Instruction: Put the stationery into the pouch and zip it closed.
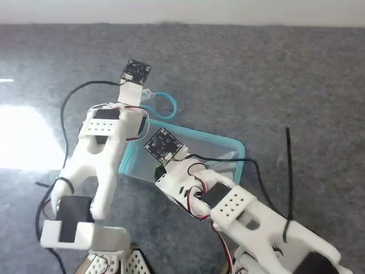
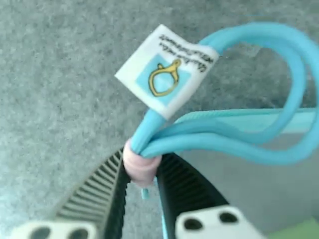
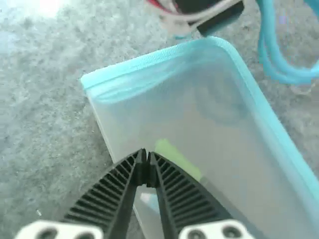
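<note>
A translucent pouch [image 1: 214, 149] with cyan trim lies on the grey table between the two arms. My left gripper [image 1: 144, 109] is at its far left corner. In the left wrist view that gripper [image 2: 141, 172] is shut on the pink zipper pull [image 2: 141, 165], from which a cyan cord loop [image 2: 281, 59] and a white tag [image 2: 167, 69] hang. The loop [image 1: 165, 103] lies just beyond the pouch. My right gripper [image 1: 161, 170] is at the near edge, shut [image 3: 147, 168] above the pouch [image 3: 214, 124]. A green item [image 3: 177, 158] shows through the pouch wall.
A black cable [image 1: 288, 171] stands to the right of the pouch. A bright glare patch [image 1: 23, 137] lies on the table at the left. Part of the left arm [image 3: 199, 10] sits past the pouch's far corner, beside the cord loop [image 3: 279, 55].
</note>
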Controlling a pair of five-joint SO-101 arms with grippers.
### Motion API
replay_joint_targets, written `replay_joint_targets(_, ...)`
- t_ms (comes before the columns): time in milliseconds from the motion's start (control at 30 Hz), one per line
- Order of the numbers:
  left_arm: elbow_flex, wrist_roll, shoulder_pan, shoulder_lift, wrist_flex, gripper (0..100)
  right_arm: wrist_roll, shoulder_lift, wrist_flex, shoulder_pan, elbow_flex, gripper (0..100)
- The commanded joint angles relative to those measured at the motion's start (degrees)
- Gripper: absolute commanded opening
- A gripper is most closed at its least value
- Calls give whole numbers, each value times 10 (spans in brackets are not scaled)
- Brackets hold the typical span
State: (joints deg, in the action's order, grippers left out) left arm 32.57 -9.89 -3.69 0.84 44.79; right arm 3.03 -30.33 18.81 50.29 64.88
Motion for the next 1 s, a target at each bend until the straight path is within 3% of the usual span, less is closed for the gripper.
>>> replay_joint_targets(0, -34, 8, -11, 3, 7, 11, 4, 82, -68, -6, -18, 8)
replay_joint_targets(133, -32, 9, -8, 2, 30, 11, -62, 200, -64, -39, -101, 8)
replay_joint_targets(333, -58, 3, -9, -3, 127, 11, -70, 346, 160, -31, -316, 8)
replay_joint_targets(467, -77, -64, -26, -11, 193, 11, -106, 422, 255, -31, -425, 7)
replay_joint_targets(633, -107, -110, -57, -58, 284, 11, -135, 441, 277, -33, -449, 7)
replay_joint_targets(967, -99, -160, -139, -135, 297, 10, -155, 441, 278, -33, -448, 7)
